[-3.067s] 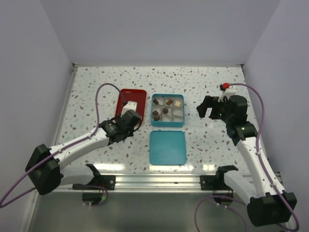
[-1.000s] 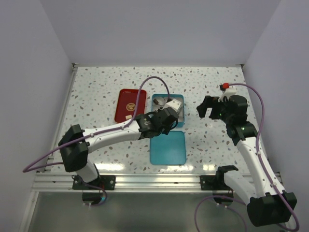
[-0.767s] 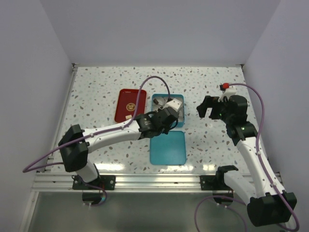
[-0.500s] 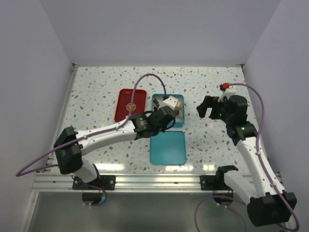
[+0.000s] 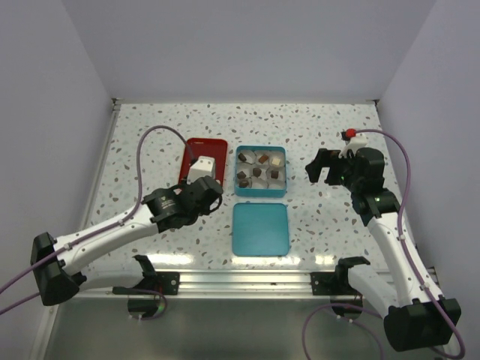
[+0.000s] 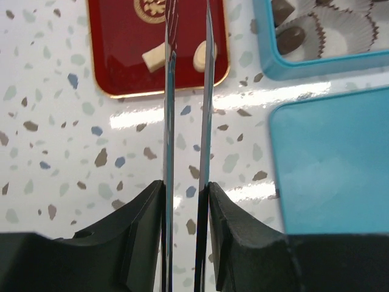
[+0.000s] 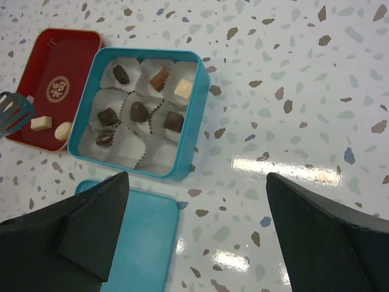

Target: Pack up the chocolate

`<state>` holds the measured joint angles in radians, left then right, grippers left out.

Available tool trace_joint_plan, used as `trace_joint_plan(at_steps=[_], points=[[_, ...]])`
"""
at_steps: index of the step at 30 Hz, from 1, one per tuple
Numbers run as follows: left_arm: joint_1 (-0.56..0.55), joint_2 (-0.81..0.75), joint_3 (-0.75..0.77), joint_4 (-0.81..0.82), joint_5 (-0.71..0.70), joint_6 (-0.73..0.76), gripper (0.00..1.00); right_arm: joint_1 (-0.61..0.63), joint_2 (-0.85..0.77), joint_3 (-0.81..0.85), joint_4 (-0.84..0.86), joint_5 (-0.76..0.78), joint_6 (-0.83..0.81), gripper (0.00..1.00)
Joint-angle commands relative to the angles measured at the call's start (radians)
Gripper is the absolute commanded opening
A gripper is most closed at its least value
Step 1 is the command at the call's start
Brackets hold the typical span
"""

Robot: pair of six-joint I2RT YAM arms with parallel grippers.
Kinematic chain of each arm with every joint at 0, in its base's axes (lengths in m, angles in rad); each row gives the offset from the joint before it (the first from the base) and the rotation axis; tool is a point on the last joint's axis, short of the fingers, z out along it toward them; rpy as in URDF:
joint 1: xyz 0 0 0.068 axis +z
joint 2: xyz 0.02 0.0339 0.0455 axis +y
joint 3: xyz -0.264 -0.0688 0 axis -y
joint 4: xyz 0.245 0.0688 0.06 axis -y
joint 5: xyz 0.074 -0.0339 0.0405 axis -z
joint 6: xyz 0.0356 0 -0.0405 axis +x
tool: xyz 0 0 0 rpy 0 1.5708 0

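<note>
Several chocolate pieces, mostly dark brown, sit in white paper cups in the teal tin (image 5: 260,193), and show best in the right wrist view (image 7: 139,111). Two cream pieces (image 6: 153,58) (image 6: 200,56) lie on the red tray (image 6: 121,55) near its front edge. My left gripper (image 6: 188,12) has thin metal blades a narrow gap apart. They hang over the tray between the two cream pieces and hold nothing. It also shows in the top view (image 5: 201,174). My right gripper (image 7: 197,176) is wide open and empty, high to the right of the tin (image 7: 196,109).
The teal lid (image 5: 260,228) lies flat just in front of the tin. The red tray (image 5: 214,146) sits left of the tin. White walls enclose the speckled table (image 5: 150,135) on three sides. A metal rail runs along the near edge.
My left gripper has pulled back from over the tin to the left and now hangs over the red tray. The tin's chocolates are uncovered again. The right arm has not moved.
</note>
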<state>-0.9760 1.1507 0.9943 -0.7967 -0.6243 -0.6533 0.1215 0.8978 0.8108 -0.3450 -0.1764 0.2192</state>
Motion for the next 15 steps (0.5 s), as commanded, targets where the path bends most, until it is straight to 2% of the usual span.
trace_joint_plan(at_steps=[1, 5, 15], points=[[0.010, -0.083, -0.035, -0.140, -0.049, -0.134, 0.40, -0.002, 0.001, 0.002, 0.023, -0.028, -0.003, 0.99], [0.010, -0.118, -0.060, -0.165, -0.041, -0.176, 0.40, -0.002, -0.005, 0.001, 0.023, -0.031, -0.004, 0.99], [0.010, -0.097, -0.100, -0.185, -0.068, -0.232, 0.41, -0.002, -0.010, 0.001, 0.021, -0.038, -0.001, 0.99]])
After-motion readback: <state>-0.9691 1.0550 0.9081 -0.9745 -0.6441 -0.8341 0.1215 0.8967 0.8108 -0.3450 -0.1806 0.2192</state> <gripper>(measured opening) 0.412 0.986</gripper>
